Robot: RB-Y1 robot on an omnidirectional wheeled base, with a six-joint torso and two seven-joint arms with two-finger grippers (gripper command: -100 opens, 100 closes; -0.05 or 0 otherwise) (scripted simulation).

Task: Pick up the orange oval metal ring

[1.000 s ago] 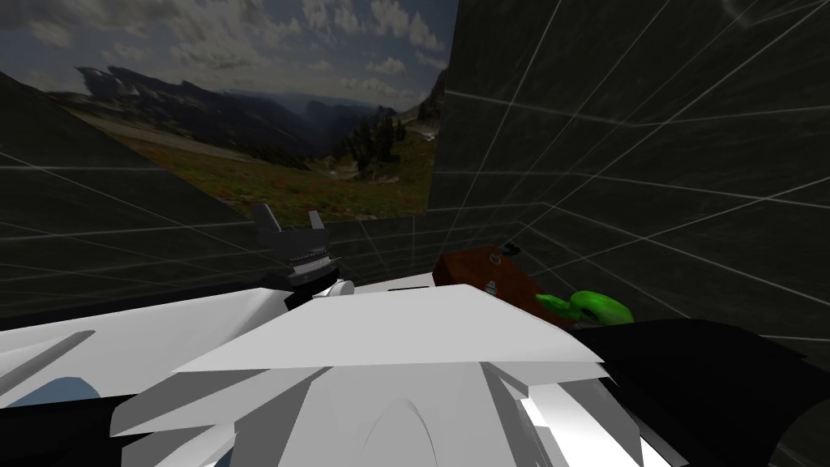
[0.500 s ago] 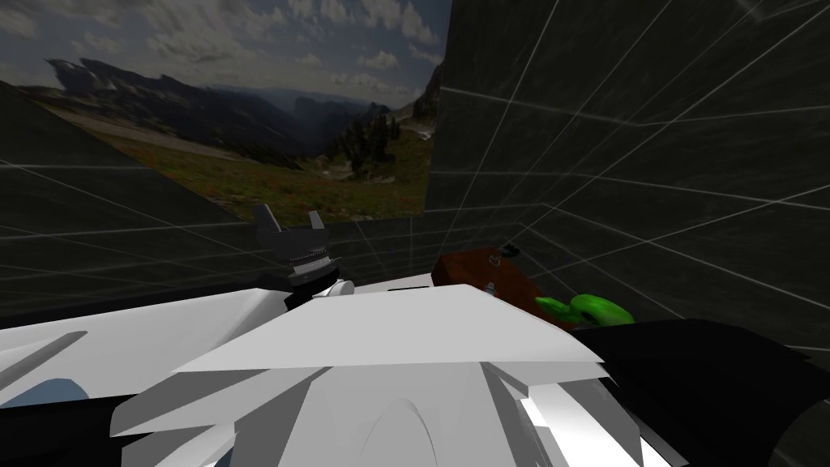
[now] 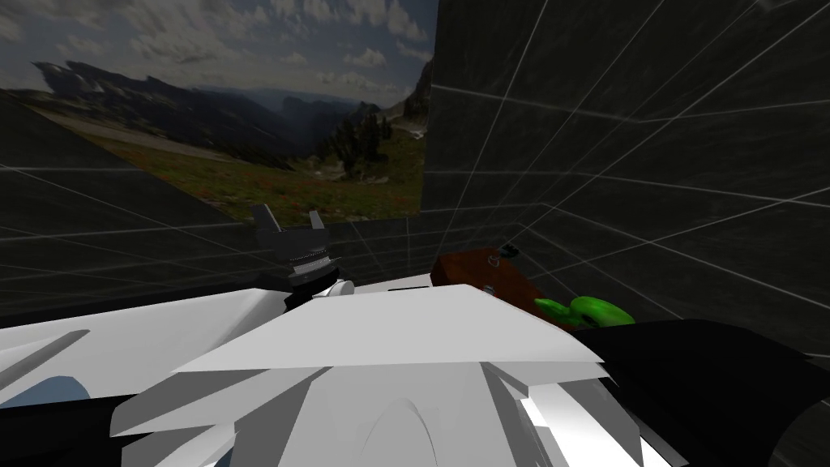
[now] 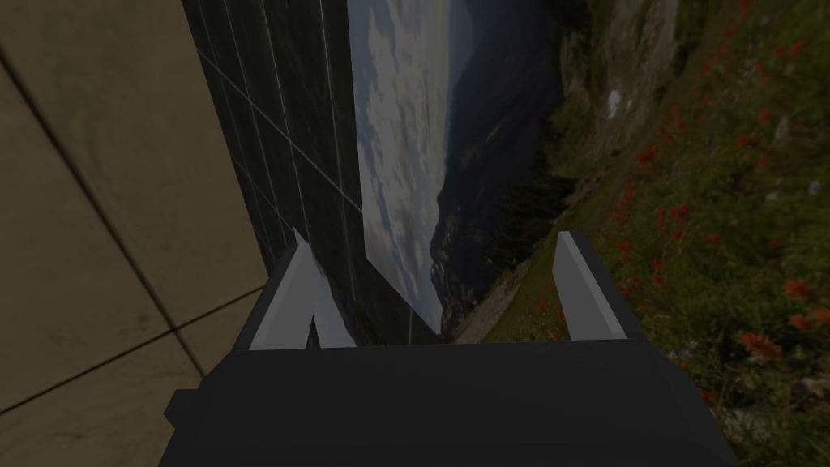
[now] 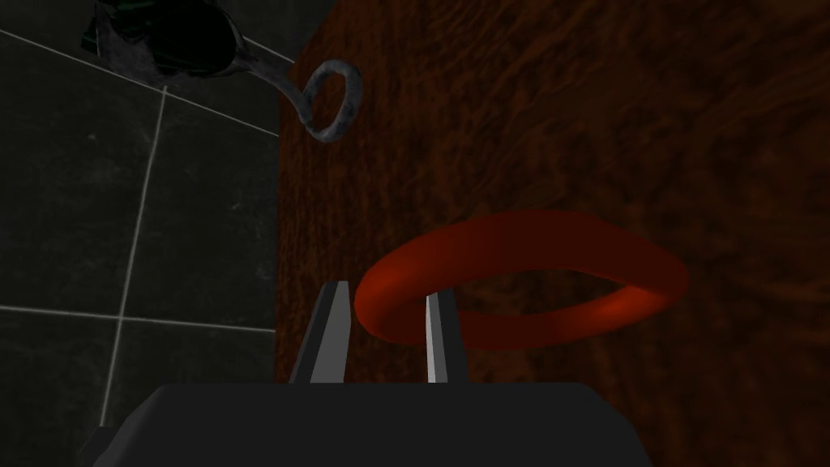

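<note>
The right pincer (image 5: 385, 292) is clenched on the near end of the orange-red oval ring (image 5: 527, 239), its two thin fingers (image 5: 332, 332) pressing the band from either side above a dark brown wood-grain tabletop (image 5: 567, 97). Whether the ring touches the wood cannot be told. Beyond it, a small grey metal loop (image 5: 331, 101) sits at the tabletop's edge, joined to a dark, glossy lump (image 5: 162, 36) that hangs out over the dark tiled floor (image 5: 121, 203). Nothing lies between the pincer and the ring. From the head camera, a bright green rounded object (image 3: 596, 310) shows at the tabletop's nearer right end. The right hand reaches in low along the tabletop's edge, floor to one side and wood to the other. The left pincer (image 4: 438, 300) is raised in front of the chest, away from the tabletop, its fingers (image 4: 583, 284) released and spread wide.
</note>
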